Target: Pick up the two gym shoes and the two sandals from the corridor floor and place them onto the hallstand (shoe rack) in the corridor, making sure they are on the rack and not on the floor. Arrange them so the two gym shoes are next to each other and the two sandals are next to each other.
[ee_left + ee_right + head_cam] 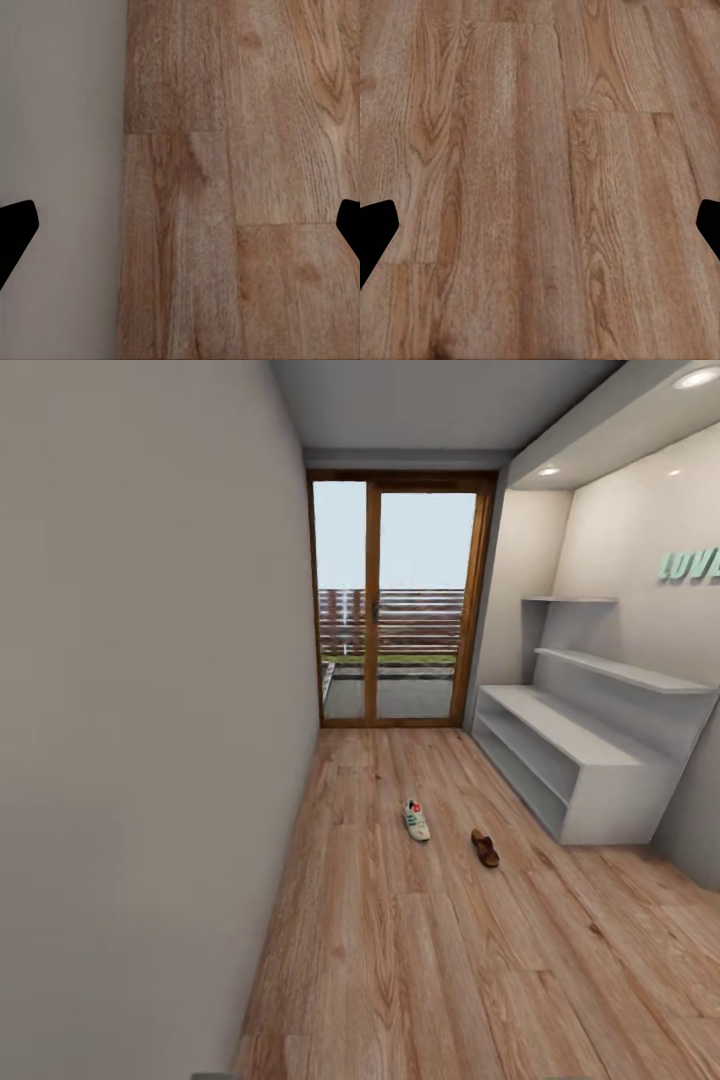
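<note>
Step in hand: approach, as I judge it; nothing is picked up, and the pale grey low hallstand (585, 760) with two long open shelves carries no shoes.
Gym shoe: one cream-white lace-up sneaker (416, 820) with green stripe lies on the light brown wood-plank corridor floor (400, 960), well ahead.
Sandal: one dark brown leather sandal (485, 848) lies near it, towards the hallstand.
Left gripper (180, 225): spread wide, grasping nothing, above floor beside the grey wall (60, 112).
Right gripper (540, 225): spread wide, grasping nothing, above bare planks.
Next move: drive closer, then reach down.
Hard to make out: I can find one shoe of each pair; details are tiny.
</note>
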